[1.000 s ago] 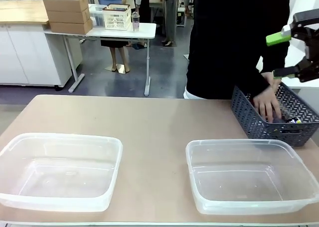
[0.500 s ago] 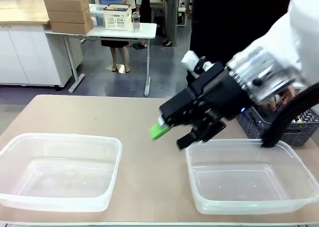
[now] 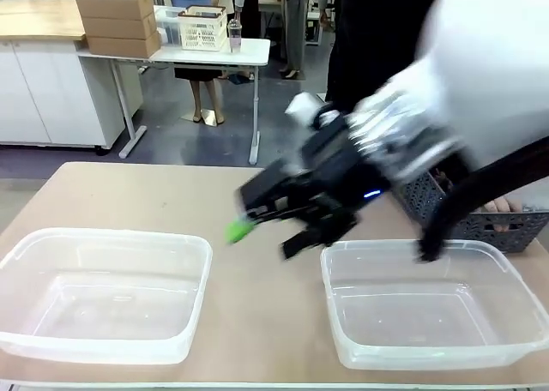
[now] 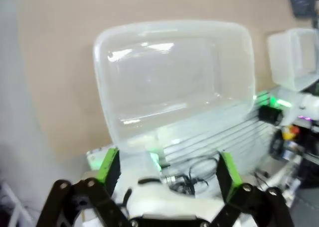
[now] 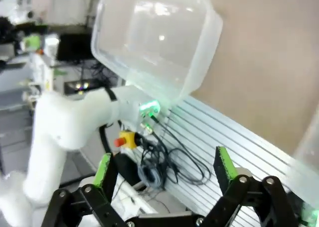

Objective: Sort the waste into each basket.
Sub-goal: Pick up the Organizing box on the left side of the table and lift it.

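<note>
Back from the near edge of the table, the left gripper hangs spread and empty, facing the left basket. The right basket sits beside it along that edge, both empty, with bare table between them. Above that gap the right gripper hovers, blurred, fingers apart, holding nothing. At the far right edge a person's hand shows at the rim of a grey crate.

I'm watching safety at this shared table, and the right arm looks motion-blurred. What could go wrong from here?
1. The right gripper, open and empty, hangs well above the table beside the right tub; if it comes lower, it may clip and shove it.
2. The right arm crosses in front of the grey basket holding the person's hand; a swing back there might strike the hand.
</note>
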You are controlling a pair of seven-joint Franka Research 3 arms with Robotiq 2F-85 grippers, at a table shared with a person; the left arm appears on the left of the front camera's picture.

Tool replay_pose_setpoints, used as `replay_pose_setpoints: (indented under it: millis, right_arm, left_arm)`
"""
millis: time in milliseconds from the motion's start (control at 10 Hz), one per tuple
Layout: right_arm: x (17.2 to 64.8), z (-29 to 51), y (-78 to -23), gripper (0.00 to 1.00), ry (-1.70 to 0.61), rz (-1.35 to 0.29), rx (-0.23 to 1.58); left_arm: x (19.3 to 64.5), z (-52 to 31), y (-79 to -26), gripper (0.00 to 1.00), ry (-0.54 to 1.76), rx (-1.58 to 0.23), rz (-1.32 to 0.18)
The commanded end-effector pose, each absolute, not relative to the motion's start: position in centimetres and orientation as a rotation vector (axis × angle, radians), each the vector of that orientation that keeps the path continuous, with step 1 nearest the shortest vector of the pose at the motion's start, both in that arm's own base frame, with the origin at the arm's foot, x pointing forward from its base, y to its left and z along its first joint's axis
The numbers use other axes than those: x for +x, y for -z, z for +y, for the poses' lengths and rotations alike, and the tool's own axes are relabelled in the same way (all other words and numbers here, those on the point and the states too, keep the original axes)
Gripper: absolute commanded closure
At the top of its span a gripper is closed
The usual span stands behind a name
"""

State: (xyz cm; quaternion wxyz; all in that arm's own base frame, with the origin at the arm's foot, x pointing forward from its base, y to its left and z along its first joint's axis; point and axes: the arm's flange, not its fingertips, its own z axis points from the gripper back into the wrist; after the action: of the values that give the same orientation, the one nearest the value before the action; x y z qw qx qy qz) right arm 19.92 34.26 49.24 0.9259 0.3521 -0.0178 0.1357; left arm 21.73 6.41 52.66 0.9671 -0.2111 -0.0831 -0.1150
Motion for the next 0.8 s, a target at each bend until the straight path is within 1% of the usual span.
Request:
replay_pose_setpoints:
  millis: [0, 100, 200, 300, 400, 500, 600, 700]
  right_arm:
    - [24.5, 43.4, -46.5, 0.00, -0.144, -0.048, 0.585]
    - [25.3, 46.2, -45.0, 0.00, -0.148, -0.036, 0.532]
    - [26.0, 48.4, -43.6, 0.00, -0.152, -0.014, 0.465]
    - [26.4, 50.4, -41.9, 0.00, -0.159, 0.007, 0.359]
    - [27.1, 49.9, -41.0, 0.00, -0.119, -0.002, 0.281]
    - [28.4, 46.5, -43.0, 0.00, -0.118, -0.002, 0.381]
    - [24.8, 46.6, -41.5, 0.00, -0.170, -0.014, 0.431]
    - [26.3, 45.9, -40.9, 0.00, -0.147, -0.011, 0.382]
  left_arm:
    - [23.9, 5.6, -46.6, 0.00, 0.138, -0.314, -0.167]
    - [24.3, 5.3, -43.2, 0.00, 0.134, -0.261, -0.085]
    - [24.5, 4.8, -40.4, 0.00, 0.156, -0.260, -0.019]
    - [24.1, 4.1, -38.2, 0.00, 0.188, -0.286, 0.022]
    - [23.9, 3.3, -37.6, 0.00, 0.257, -0.345, 0.115]
    - [23.9, 4.3, -40.2, 0.00, 0.376, -0.603, 0.190]
    - [28.9, 6.2, -44.0, 0.00, 0.208, -0.304, 0.051]
    - [28.6, 5.0, -42.7, 0.00, 0.289, -0.412, 0.122]
